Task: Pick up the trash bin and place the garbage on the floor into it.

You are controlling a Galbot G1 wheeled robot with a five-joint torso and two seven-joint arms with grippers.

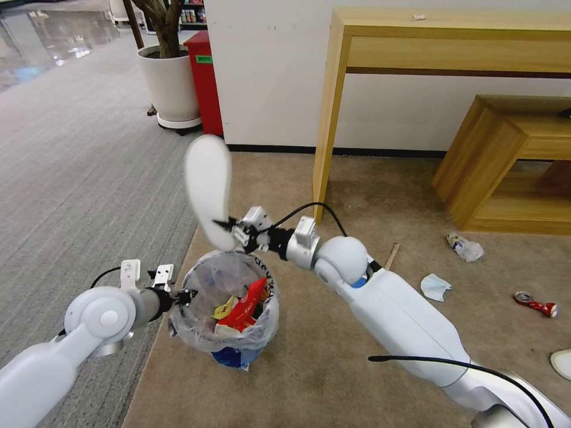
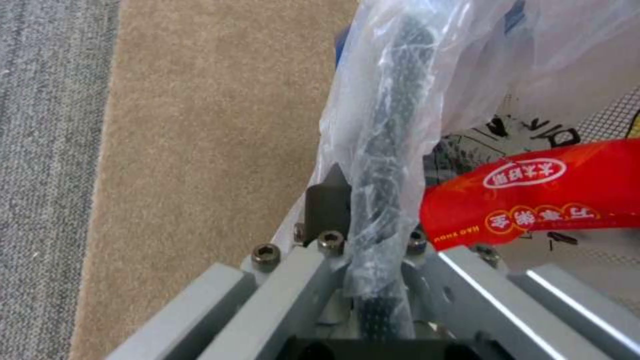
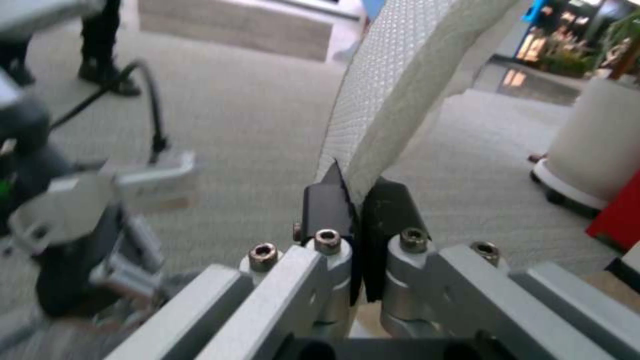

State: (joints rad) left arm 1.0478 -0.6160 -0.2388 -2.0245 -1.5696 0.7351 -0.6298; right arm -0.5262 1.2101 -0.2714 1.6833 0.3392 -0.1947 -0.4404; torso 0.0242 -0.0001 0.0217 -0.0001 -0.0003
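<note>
Nearest, at the lower left of the head view: left gripper [image 1: 185,294] clamped tight on the left rim of the trash bin [image 1: 225,309], one finger inside the rim and one outside, crinkly liner bag caught in the pinch. Bin apparently raised just off the floor [image 1: 309,380], above the seam where tan carpet meets the grey ribbed carpet [image 1: 71,196]; already inside, a red wrapper [image 1: 245,308] and yellow scraps.

Just beyond, over the far rim: right gripper [image 1: 229,227] closed flat on one end of a white foam insole [image 1: 208,189], which stands nearly upright above the bin mouth.

Judged from its look: insole very light, soft and bendy, not fragile, likely to flop or catch the rim on release; a pinch at one end suits it. Bin light too, but a rim hold through slick plastic could slip or tilt.

Farther right on the tan carpet, garbage not yet gathered: mask [image 1: 435,287], crushed red can [image 1: 537,304], crumpled bottle [image 1: 466,246], stick [image 1: 391,256].

Left wrist view: black mesh rim [image 2: 390,165] under the bag and the printed wrapper, up close. Right wrist view: the insole's dimpled texture [image 3: 400,90] between dark pads [image 3: 327,205], left arm blurred behind. Head view alone: bin and insole lined up together.
</note>
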